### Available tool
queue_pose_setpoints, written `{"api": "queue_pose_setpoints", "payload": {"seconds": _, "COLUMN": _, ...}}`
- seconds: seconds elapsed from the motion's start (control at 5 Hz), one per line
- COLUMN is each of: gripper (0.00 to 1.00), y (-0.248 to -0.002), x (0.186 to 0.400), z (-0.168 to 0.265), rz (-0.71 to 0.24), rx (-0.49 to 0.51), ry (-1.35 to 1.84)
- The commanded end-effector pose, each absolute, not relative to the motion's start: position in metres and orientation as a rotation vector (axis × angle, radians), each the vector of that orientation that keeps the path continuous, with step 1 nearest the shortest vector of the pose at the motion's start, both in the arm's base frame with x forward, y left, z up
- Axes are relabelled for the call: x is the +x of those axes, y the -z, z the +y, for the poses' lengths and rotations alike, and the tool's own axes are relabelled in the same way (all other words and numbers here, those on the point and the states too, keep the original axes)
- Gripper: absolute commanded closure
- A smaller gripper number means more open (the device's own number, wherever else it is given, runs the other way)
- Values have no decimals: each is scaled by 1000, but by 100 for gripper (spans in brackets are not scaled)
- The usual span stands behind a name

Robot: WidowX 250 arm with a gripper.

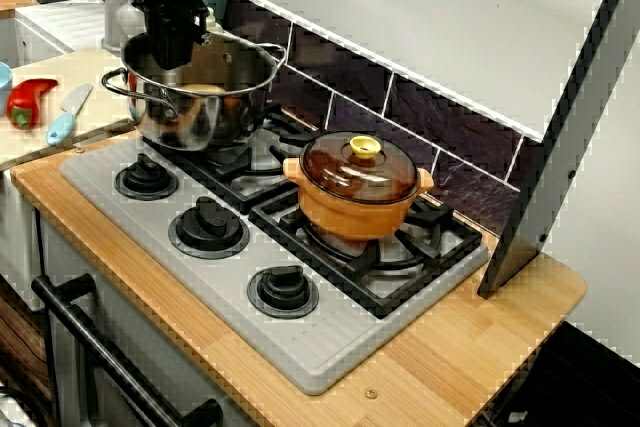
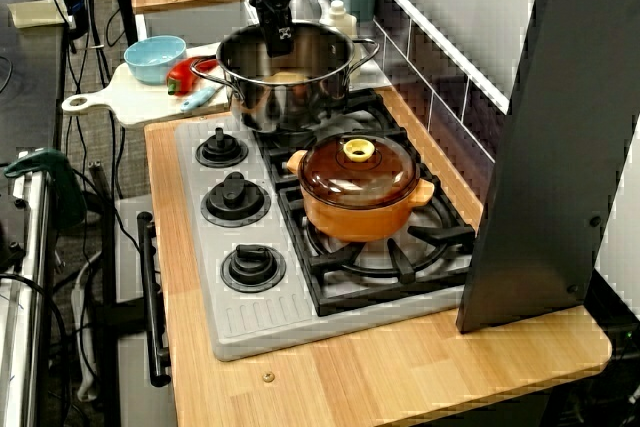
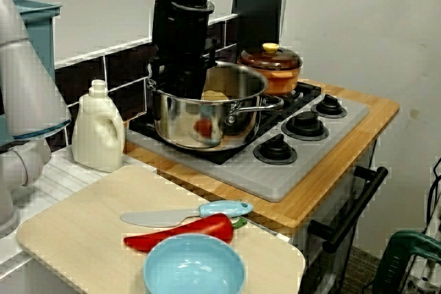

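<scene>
Hold the gripper plumb inside the steel pot, clear of its rim; the fingers' opening cannot be determined.

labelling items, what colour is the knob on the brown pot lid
Yellow; the knob shows best in the close view from the front.

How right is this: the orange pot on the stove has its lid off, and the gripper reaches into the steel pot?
One thing is wrong: the orange pot has its lid on, as the view from above shows. The gripper does reach into the steel pot.
</scene>
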State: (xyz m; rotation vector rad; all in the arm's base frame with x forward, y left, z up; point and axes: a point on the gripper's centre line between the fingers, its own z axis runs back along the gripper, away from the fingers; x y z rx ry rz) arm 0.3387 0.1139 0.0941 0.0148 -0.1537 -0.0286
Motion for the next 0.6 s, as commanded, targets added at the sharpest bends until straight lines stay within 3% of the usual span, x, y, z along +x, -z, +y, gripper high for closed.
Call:
{"api": "queue_pose_setpoints", "payload": {"seconds": 0.0, "gripper": 100, "y": -110, "x": 349, "z": 106, "rz": -197, "rx": 53, "ry": 35}}
{"api": "queue_pose_setpoints", "payload": {"seconds": 0.4, "gripper": 100, "y": -113, "x": 353, "z": 85, "rz": -190, "rx": 42, "ry": 68}}
